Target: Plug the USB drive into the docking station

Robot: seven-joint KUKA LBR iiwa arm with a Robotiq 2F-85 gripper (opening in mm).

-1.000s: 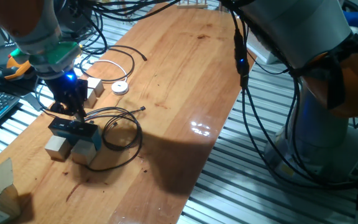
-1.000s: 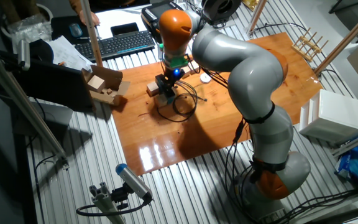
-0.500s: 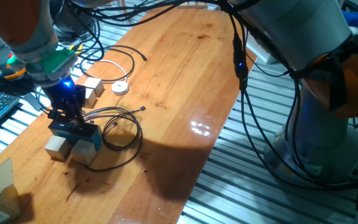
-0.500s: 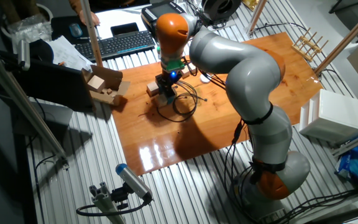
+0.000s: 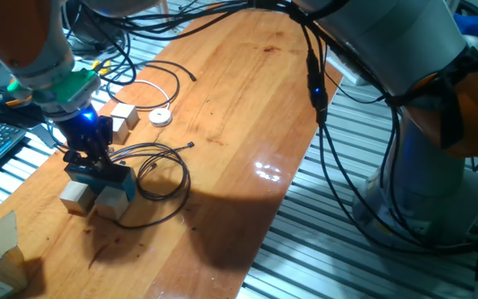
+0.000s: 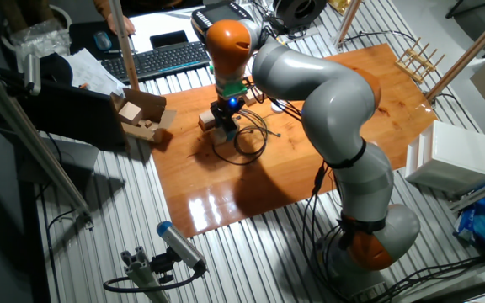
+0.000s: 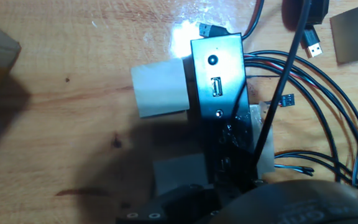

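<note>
A wooden table holds a flat black dock, resting on pale wooden cubes among thin black cables; a white puck lies well apart; the robot's gripper hangs just above the dock, its blue light on; in the hand view the dock's face shows a round socket, a USB port and a small hole; the drive itself cannot be made out, and whether the fingers are clenched on it cannot be told, since only dark shapes fill the bottom edge; judging by its kind, the drive would be light, rigid and smooth, best pinched across its flat sides near the rear so the plug end stays free
</note>
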